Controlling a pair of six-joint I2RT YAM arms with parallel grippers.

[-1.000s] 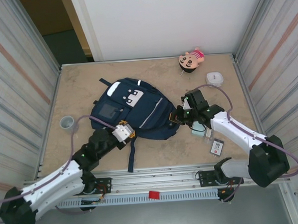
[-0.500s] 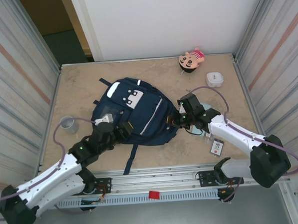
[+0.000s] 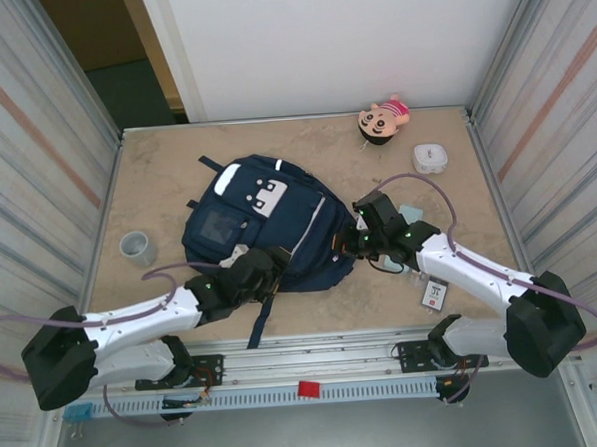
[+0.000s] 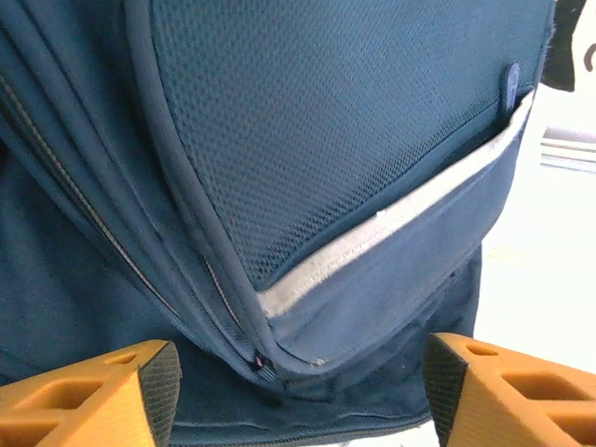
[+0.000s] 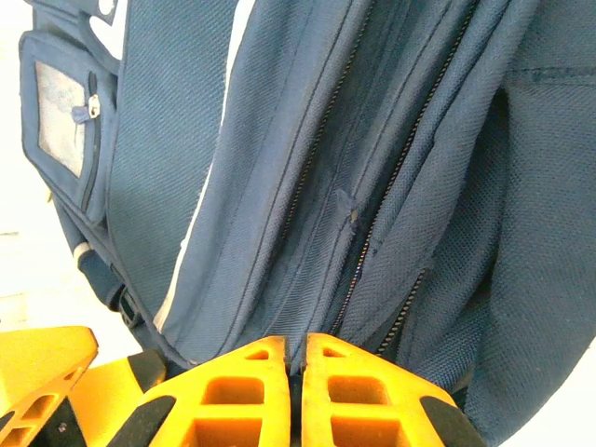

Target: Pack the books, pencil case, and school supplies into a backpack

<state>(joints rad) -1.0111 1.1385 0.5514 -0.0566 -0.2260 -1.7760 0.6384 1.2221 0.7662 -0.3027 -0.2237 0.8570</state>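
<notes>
Backpack (image 3: 263,215) lies flat in the middle of the table (image 3: 156,181) in the top view, with the left gripper (image 3: 270,258) at its near edge and the right gripper (image 3: 353,239) at its right edge. The mint pencil case (image 3: 410,214) lies on the table just behind the right arm, and the black-and-white packet (image 3: 435,293) is near that arm's elbow, so both are outside the bag. Here I see a first risk: if the right arm swings or lowers, it can push these two small things away. In the left wrist view the orange fingers (image 4: 88,400) stand wide apart, with the mesh pocket (image 4: 354,140) and its pale stripe before them. If they close here, they may catch only loose pocket cloth, and the bag will slide or fold without opening. In the right wrist view the fingers (image 5: 242,396) are pressed together right at the cloth where the zips (image 5: 391,186) run down. I cannot tell if some fabric or a zip pull is between them. The zips look closed, so a pull without a real hold would probably drag the whole bag.
</notes>
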